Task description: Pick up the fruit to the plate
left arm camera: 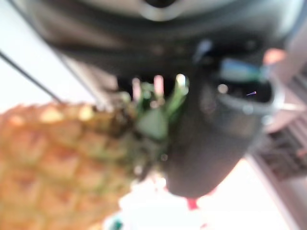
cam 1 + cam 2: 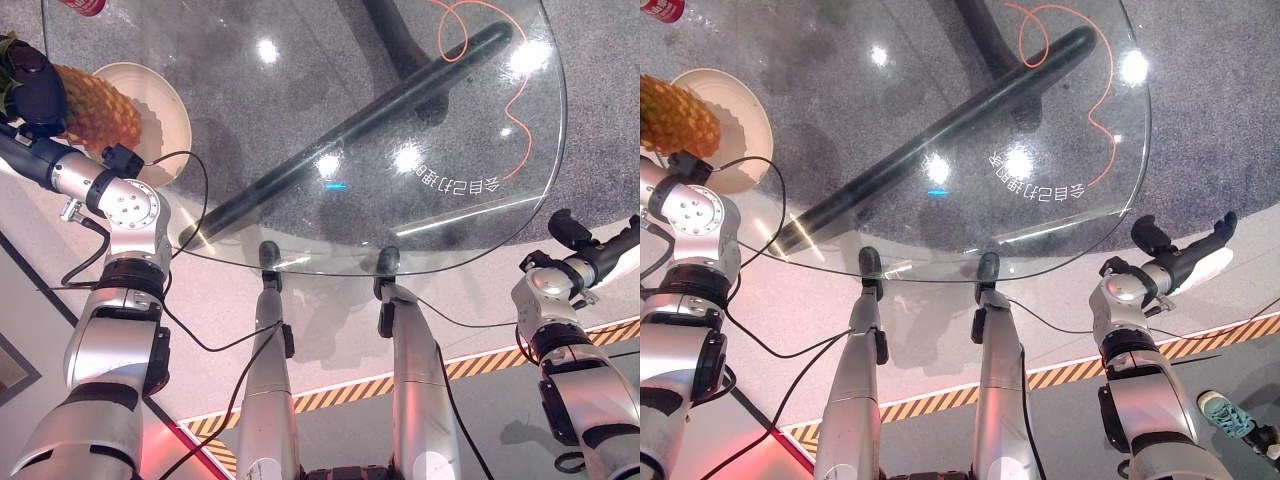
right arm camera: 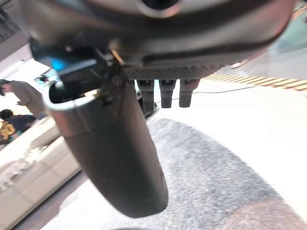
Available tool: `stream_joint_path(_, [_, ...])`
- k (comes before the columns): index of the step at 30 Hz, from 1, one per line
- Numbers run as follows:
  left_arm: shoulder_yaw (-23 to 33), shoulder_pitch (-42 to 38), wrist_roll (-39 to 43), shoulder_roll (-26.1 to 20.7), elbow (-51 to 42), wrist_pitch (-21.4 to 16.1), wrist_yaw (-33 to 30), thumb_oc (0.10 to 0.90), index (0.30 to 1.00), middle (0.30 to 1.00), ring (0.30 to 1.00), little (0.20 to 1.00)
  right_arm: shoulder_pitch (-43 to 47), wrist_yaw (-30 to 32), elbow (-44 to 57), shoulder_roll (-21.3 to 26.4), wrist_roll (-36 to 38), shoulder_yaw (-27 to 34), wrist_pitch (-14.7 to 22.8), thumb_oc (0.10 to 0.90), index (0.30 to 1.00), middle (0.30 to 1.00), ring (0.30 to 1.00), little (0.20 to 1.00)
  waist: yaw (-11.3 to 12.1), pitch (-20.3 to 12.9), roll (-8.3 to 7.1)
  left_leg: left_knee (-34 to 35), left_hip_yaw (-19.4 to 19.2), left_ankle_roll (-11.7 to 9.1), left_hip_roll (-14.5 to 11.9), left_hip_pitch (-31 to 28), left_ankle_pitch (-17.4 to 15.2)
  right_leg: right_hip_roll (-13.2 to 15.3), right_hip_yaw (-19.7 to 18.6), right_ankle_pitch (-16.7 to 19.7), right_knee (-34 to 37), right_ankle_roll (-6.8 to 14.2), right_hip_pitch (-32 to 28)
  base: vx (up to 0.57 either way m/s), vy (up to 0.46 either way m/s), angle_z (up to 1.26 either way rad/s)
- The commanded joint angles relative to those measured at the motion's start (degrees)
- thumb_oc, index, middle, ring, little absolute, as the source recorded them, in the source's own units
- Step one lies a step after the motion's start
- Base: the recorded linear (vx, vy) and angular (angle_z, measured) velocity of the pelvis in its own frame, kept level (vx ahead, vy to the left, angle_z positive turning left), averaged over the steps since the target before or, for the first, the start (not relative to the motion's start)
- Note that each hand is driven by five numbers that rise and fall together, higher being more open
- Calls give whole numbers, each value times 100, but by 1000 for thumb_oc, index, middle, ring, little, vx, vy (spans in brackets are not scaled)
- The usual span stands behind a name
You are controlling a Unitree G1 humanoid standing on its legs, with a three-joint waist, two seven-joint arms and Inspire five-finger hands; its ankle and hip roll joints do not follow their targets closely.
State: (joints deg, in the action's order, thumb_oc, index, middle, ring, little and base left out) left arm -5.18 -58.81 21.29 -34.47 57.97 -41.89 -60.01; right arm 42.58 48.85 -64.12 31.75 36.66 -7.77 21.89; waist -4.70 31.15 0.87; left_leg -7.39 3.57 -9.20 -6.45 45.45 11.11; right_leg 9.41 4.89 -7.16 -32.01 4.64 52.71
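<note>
Looking down from the left eye view, the round glass desk [image 2: 480,215] fills the upper middle, and through it show a grey carpet, a dark bar [image 2: 350,130] running from 8 o'clock to 1 o'clock, and a thin orange cord [image 2: 520,110] looping at 1 o'clock. At 10 o'clock the left hand [image 2: 38,90] is curled round the pineapple [image 2: 100,110], which hangs over the cream plate [image 2: 170,110] sitting on the desk near its rim; whether fruit and plate touch is not clear. The pineapple's leaves are cut off by the picture's edge. A red can [image 2: 85,6] is clipped at 11 o'clock. The right hand [image 2: 590,240] sits at 3 o'clock, off the desk edge, over pale floor.

In the right eye view, the right hand has its fingers extended and loosely spread, holding nothing. A striped yellow-and-black tape line [image 2: 940,400] crosses the floor at 6 o'clock, and a shoe [image 2: 1225,412] shows at 5 o'clock. Most of the glass between plate and right hand lies bare.

In the left wrist view, the pineapple's skin and green crown sit blurred, pressed against the dark thumb [image 1: 206,143].

In the right wrist view, the thumb [image 3: 115,158] stands straight, fingertips [image 3: 165,93] in a row behind, carpet beyond. People [image 3: 19,96] stand far off at 9 o'clock.
</note>
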Motion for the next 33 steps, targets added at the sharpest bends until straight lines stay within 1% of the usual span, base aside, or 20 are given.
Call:
stream_joint_path(1, [117,-706,97,-798,133,-462,-8,100,300,300,300,200,-76,-133,-364,344,315,228,324,800,900,900,900,900,126,-135,-346,-837,-274,245,289,-91,-942,-484,44,528,1461,48,-855,0,0,0])
stream_joint_path(3, [118,-740,283,-833,264,-476,126,100,300,300,300,200,-98,-258,-621,348,299,217,205,800,900,900,900,900,128,-135,-349,-851,-273,250,288,-114,-949,-487,41,522,1453,43,-880,0,0,0])
stream_joint_path(8, [85,-740,319,-790,338,-441,194,100,300,300,300,200,-183,-545,-914,293,367,199,-1,800,900,900,900,900,135,-135,-334,-888,-257,267,293,-94,-957,-498,28,508,1409,31,-862,0,0,0])
stream_joint_path(15, [76,-759,407,-731,423,-429,309,100,300,300,300,200,-178,-665,-927,160,60,24,-117,800,900,900,900,900,128,-135,-342,-922,-241,273,293,-37,-963,-531,-5,494,1374,10,-802,0,0,0])
stream_joint_path(18, [57,-794,375,-708,431,-377,309,100,300,300,300,200,-132,-722,-901,140,-83,-49,-239,800,900,900,900,900,123,-135,-355,-909,-237,276,299,-43,-960,-546,-14,496,1379,9,-801,0,0,0])
stream_joint_path(23, [24,-869,353,-691,502,-379,388,100,300,300,300,200,-66,-882,-920,78,-47,-156,-387,800,900,900,900,900,124,-135,-372,-886,-241,272,295,-34,-951,-555,-19,501,1405,-1,-796,0,0,0])
stream_joint_path(27, [-21,-925,406,-688,550,-352,500,100,300,300,300,200,-77,-1190,-959,39,95,-209,-493,800,900,900,900,900,119,-135,-388,-894,-237,263,286,-13,-940,-560,-28,507,1397,-6,-778,0,0,0])
stream_joint_path(28, [-32,-936,400,-690,568,-330,537,100,300,300,300,200,-104,-1512,-970,0,232,-203,-698,800,900,900,900,900,120,-135,-396,-928,-239,256,281,-46,-1009,-565,-30,447,1357,4,-806,0,0,0])
stream_joint_path(29, [-38,-973,396,-701,567,-309,554,100,300,300,300,200,-113,-1776,-977,-22,374,-210,-867,800,900,900,900,900,115,-135,-404,-909,-240,264,285,-5,-945,-568,-31,510,1379,-3,-766,0,0,0])
stream_joint_path(30, [-54,-986,396,-706,564,-283,570,100,300,300,300,200,-141,-2047,-1017,-41,499,-230,-1044,800,900,900,900,900,124,-135,-417,-920,-239,258,275,-43,-1005,-569,-32,455,1362,-3,-800,0,0,0])
stream_joint_path(31, [-56,-1005,390,-707,562,-277,579,100,300,300,300,200,-148,-2229,-1042,-62,573,-240,-1163,800,900,900,900,900,127,-135,-426,-897,-240,260,278,-14,-944,-563,-29,515,1397,-3,-779,0,0,0])
stream_joint_path(32, [-63,-1022,386,-707,551,-247,598,100,300,300,300,200,-195,-2617,-1098,-106,758,-274,-1464,800,900,900,900,900,137,-135,-441,-906,-237,256,277,-30,-957,-565,-29,510,1396,-5,-796,0,0,0])
stream_joint_path(33, [-68,-1040,370,-712,530,-205,608,100,300,300,300,200,-219,-2872,-1164,-115,848,-302,-1634,800,900,900,900,900,148,-135,-456,-912,-234,254,278,-36,-956,-569,-26,515,1395,-12,-803,5,-46,-2])
